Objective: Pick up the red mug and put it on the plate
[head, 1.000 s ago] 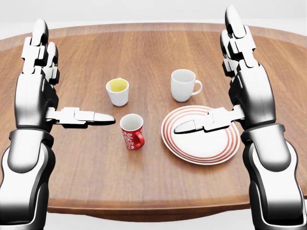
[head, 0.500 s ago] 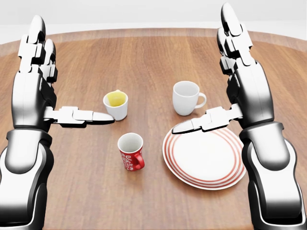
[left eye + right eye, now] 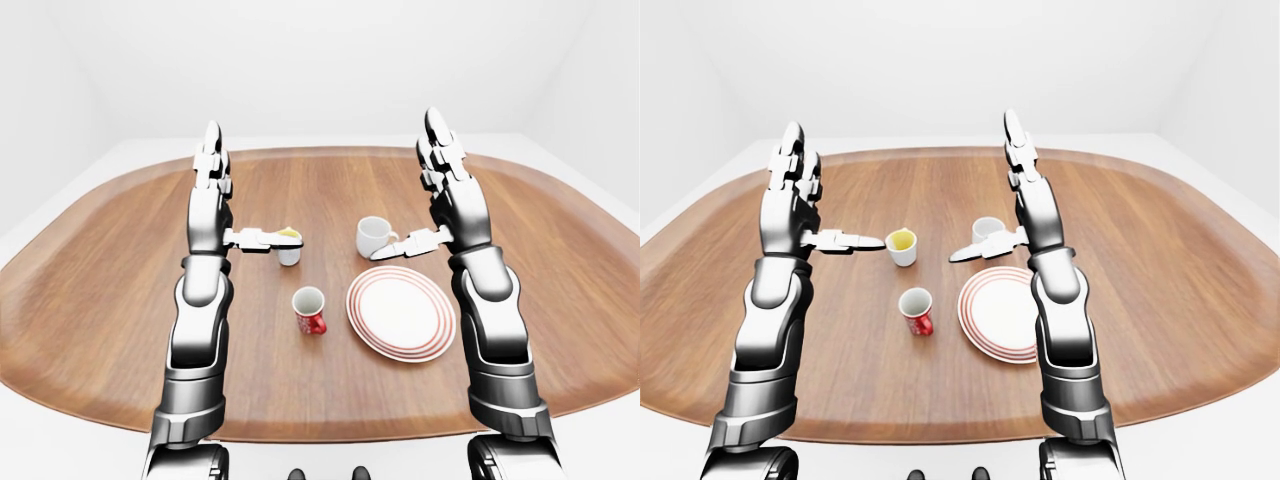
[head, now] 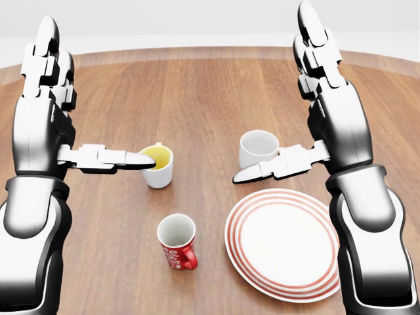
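Both hands, left (image 4: pixel 49 98) and right (image 4: pixel 328 92), are raised with fingers held together and holding nothing, seemingly poised before any reach, while the red mug (image 4: pixel 177 241) stands upright on the table (image 4: pixel 197 98) just left of the plate (image 4: pixel 285 243).

Head view: close, angled down from above the arms onto the wooden table (image 4: pixel 210 85); far rim just inside top edge, near rim cut off. Left hand (image 4: pixel 49 79) and right hand (image 4: pixel 321 72) entering from the two sides

Left-eye view: set further off and wider; whole oval tabletop, pale walls, both arms down to the elbows. Red mug (image 3: pixel 309 309) and plate (image 3: pixel 401 312) near centre

Right-eye view: same height and heading, offset sideways; same things shifted left in frame

Shared by all three: middle of the table with both raised hands
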Controlling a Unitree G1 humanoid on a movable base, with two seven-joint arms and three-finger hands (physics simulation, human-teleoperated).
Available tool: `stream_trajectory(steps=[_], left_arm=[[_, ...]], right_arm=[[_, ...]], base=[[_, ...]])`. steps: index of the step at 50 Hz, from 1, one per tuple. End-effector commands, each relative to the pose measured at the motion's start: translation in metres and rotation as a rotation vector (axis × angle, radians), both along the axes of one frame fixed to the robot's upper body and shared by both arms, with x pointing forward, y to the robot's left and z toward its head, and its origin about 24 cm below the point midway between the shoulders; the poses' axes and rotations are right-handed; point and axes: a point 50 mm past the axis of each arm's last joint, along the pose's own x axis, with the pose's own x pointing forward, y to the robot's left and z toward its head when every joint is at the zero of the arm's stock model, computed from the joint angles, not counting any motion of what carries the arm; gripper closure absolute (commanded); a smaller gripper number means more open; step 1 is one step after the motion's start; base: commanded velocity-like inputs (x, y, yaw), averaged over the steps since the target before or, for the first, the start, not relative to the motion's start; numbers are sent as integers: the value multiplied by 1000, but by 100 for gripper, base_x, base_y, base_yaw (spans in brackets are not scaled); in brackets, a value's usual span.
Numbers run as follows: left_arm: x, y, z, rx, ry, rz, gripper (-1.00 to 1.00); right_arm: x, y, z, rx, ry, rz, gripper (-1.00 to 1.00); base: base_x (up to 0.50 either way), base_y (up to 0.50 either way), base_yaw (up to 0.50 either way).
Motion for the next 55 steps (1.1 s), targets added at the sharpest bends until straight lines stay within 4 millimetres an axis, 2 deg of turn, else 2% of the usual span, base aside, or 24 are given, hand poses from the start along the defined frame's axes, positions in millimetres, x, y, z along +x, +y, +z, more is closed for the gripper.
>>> stream_trajectory(steps=[1,43,50,53,55], left_arm=[[-1,0,2,0,-9,1,-100],[-5,0,4,3,-23,0,-100],[-4,1,2,3,-17,2,-100],[-4,1,2,2,-17,2,-100],[-4,1,4,1,-24,1,-100]], right_arm=[[-1,1,1,-6,-5,3,-100],[3,2,1,-34,4,5,-100],[4,7,1,-72,12,38,-100],[9,9,-1,-107,29,51,-100],[21,11,-9,-151,88,59,-100]], base=[[26,0,0],[27,0,0],[19,0,0],[0,0,0],[0,0,0]])
